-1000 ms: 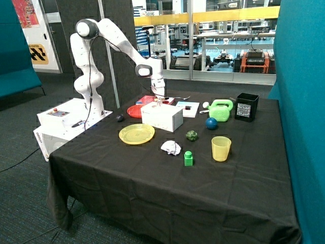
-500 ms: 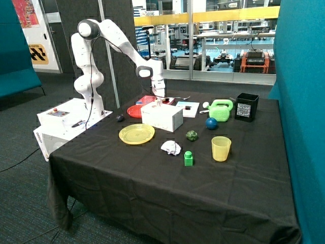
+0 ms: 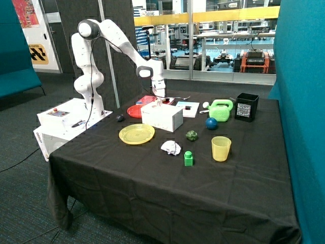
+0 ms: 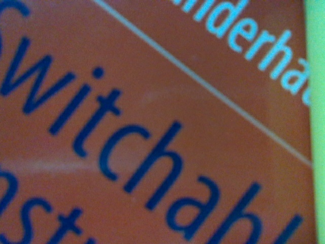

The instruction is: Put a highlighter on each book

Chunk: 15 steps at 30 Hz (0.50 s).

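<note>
The red book (image 3: 148,99) lies flat at the back of the table, behind the white box (image 3: 162,116). My gripper (image 3: 160,97) is lowered right onto it, partly hidden by the box. In the wrist view the red cover (image 4: 152,127) with blue lettering fills the picture from very close. A yellow-green strip (image 4: 316,101), possibly a highlighter, runs along one edge. The white book (image 3: 187,108) lies beside the red one, with a small dark thing (image 3: 188,107) on it.
A red plate (image 3: 134,111) and a yellow plate (image 3: 136,133) lie near the box. A green watering can (image 3: 221,109), black box (image 3: 247,107), blue ball (image 3: 211,123), yellow cup (image 3: 221,148), green block (image 3: 188,158) and crumpled paper (image 3: 171,147) are spread over the black cloth.
</note>
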Available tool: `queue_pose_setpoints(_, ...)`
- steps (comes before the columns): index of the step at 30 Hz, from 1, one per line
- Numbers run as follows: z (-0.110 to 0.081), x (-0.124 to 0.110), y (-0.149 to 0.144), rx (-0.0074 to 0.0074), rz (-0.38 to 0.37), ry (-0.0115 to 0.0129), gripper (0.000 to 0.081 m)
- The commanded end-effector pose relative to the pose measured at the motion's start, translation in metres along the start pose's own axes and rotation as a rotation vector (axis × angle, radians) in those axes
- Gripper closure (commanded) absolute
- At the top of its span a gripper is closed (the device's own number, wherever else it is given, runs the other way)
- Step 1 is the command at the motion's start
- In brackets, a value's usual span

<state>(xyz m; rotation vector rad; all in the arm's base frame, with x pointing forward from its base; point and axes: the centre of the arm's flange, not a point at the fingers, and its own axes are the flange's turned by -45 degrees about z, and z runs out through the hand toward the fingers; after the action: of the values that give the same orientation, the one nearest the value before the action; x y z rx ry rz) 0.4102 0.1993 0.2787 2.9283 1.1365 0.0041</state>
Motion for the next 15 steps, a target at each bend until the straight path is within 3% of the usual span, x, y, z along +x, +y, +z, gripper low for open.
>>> queue_pose_setpoints(1, -0.0001, -0.0002, 0.0018, 0.0014, 0.003, -0.0022, 0.0335)
queue_pose_setpoints(3, -0.0013, -0.0001, 0.0015, 0.0014, 0.003, -0.0022, 0.02)
queue_pose_setpoints(5, -0.0024, -0.0001, 0.001, 0.0014, 0.002, -0.0022, 0.0162)
queue_pose_setpoints(15, -0.0077, -0.0015, -0.005, 0.0014, -0.007, -0.0022, 0.0177)
